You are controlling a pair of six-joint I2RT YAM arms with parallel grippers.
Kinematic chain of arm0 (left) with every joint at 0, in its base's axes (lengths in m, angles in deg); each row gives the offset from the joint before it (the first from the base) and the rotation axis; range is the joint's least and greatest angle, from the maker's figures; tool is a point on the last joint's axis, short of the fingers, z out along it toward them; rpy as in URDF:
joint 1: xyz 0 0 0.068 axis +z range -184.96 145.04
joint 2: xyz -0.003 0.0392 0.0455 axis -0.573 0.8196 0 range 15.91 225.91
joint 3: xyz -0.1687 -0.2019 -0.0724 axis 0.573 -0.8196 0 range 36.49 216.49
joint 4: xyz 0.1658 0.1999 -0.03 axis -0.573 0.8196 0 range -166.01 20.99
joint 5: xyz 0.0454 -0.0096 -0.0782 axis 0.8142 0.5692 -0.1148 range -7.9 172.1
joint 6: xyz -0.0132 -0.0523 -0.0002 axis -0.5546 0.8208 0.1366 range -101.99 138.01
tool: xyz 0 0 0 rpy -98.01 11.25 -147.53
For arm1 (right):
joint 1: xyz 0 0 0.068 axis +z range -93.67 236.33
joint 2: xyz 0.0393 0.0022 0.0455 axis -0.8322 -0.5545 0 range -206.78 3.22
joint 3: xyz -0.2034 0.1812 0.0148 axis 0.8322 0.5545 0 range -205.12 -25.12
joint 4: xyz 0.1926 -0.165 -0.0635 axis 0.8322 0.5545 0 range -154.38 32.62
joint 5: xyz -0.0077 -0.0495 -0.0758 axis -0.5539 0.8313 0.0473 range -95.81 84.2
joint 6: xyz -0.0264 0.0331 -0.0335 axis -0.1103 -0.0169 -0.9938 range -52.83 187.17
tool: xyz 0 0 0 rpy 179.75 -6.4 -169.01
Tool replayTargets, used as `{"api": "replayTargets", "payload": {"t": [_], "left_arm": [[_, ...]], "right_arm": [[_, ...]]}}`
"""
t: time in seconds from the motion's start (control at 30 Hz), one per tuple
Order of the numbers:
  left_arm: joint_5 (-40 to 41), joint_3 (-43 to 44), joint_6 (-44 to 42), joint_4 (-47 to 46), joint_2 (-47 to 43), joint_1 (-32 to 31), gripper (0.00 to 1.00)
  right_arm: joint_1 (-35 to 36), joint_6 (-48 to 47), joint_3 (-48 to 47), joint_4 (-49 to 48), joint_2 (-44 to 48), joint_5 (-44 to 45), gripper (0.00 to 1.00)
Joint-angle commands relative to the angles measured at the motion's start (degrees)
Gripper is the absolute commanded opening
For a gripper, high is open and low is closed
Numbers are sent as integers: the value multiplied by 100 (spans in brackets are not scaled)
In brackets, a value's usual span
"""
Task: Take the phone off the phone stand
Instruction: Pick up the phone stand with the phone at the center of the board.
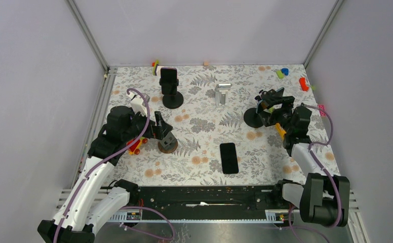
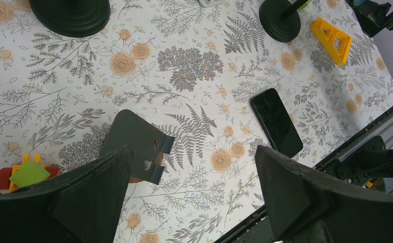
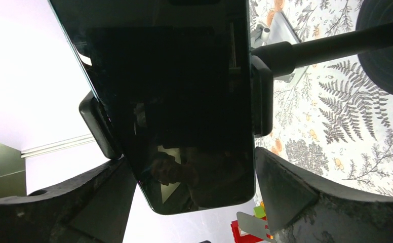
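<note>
A black phone (image 3: pixel 174 101) sits clamped in the arms of a black phone stand (image 3: pixel 262 96), whose rod leads to a round base (image 1: pixel 252 118). My right gripper (image 3: pixel 192 167) is open, with one finger on each side of the phone's free end, very close to its edges. In the top view the right gripper (image 1: pixel 271 104) is at the head of that stand. My left gripper (image 2: pixel 194 162) is open and empty, above the mat beside a small grey stand (image 2: pixel 136 144).
A second phone (image 1: pixel 229 157) lies flat on the mat near the front. Another phone on a black stand (image 1: pixel 168 78) is at the back left. A silver stand (image 1: pixel 223 93), an orange triangle (image 2: pixel 332 38), a red-and-yellow toy (image 1: pixel 135 146) and blocks (image 1: pixel 303 83) lie around.
</note>
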Motion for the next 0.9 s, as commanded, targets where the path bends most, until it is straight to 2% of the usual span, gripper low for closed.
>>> {"api": "replayTargets", "payload": {"t": [0.0,0.13,0.3,0.53,0.7,0.87], "left_arm": [[-45,-6,-55,-193,-74,-4,99],[-43,-6,-72,-185,-79,-4,99],[12,-10,-81,-166,-104,-2,99],[48,2,-81,-160,-114,-4,99],[67,28,-40,-163,-131,-4,99],[48,29,45,-179,-181,-4,99]], "right_arm": [[143,51,-82,-294,-85,-33,86],[211,25,-63,-295,-68,31,74],[237,-275,-128,14,144,150,55],[314,-1036,-776,1109,567,246,12],[643,-1335,-1136,1354,687,240,5],[1316,-1390,-1390,1197,575,191,0]]}}
